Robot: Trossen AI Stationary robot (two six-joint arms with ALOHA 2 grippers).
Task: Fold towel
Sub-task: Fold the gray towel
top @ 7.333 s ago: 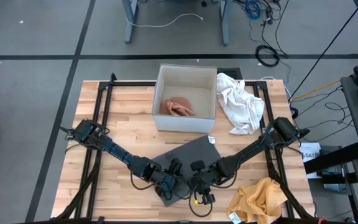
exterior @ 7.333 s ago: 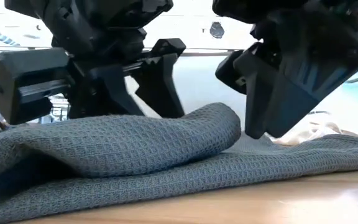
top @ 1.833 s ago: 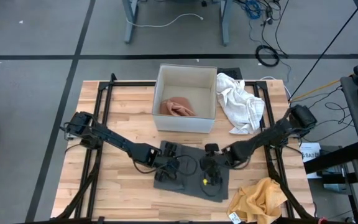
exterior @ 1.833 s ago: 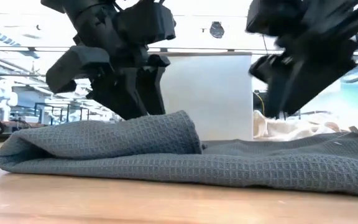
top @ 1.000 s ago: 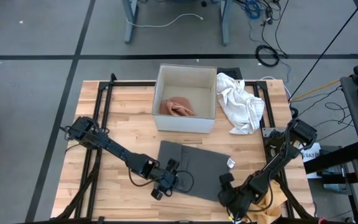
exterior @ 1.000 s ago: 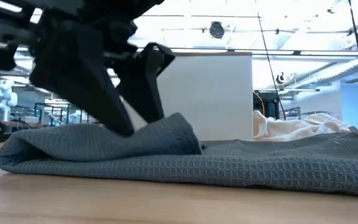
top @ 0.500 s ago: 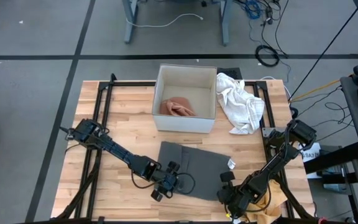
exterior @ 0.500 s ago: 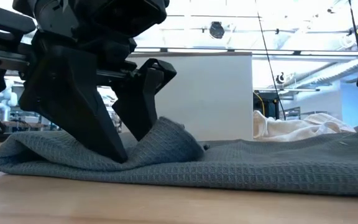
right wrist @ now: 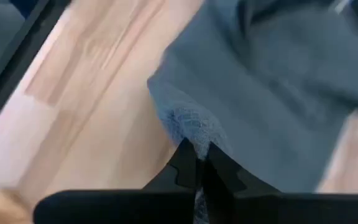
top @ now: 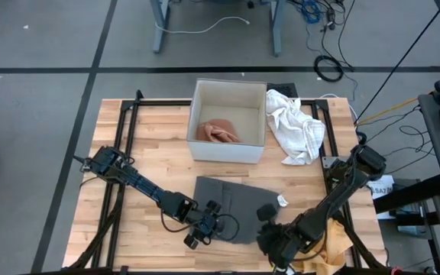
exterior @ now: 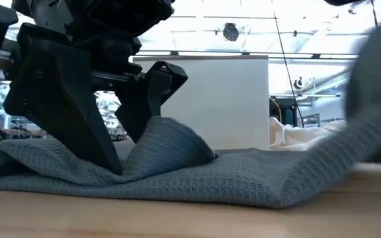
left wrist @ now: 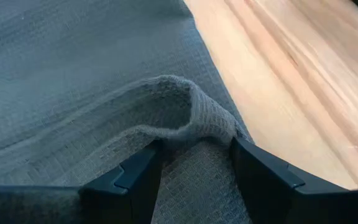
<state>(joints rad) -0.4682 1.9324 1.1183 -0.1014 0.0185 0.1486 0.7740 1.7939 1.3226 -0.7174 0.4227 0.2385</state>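
A grey waffle-weave towel (top: pixel 231 202) lies folded on the wooden table, in front of the box. My left gripper (top: pixel 205 225) stands at the towel's near left corner, slanting down, fingers open. A raised ridge of cloth (left wrist: pixel 191 115) sits between them. My right gripper (top: pixel 270 231) is at the towel's near right corner, shut on the cloth and raised off the table. In the low view the towel's right part (exterior: pixel 369 99) slopes up out of the picture, while the rest (exterior: pixel 177 175) lies on the table. My left gripper slants down onto the towel's near left corner with its fingers open. The fingertips (left wrist: pixel 135 177) rest on the cloth on either side of the ridge (exterior: pixel 170 142). My right gripper pinches the towel's near right corner (right wrist: pixel 188 134) between its two shut fingers, coming slanting from above. That corner is lifted clear. The cloth runs down from it to the part that lies on the table; one layer or several, I cannot tell.
A white box (top: pixel 229 149) with a pinkish cloth (top: pixel 218 131) inside stands behind the towel. A white cloth (top: pixel 296 126) lies to its right, a yellow cloth (top: pixel 334 243) at the near right corner. Black frame rails (top: pixel 124 153) run along both table sides.
My right gripper has taken hold of the towel's near right corner, then risen and gone a little toward the table's left. That corner is lifted and the towel's right part now slopes up, while the left part stays down under my still left gripper.
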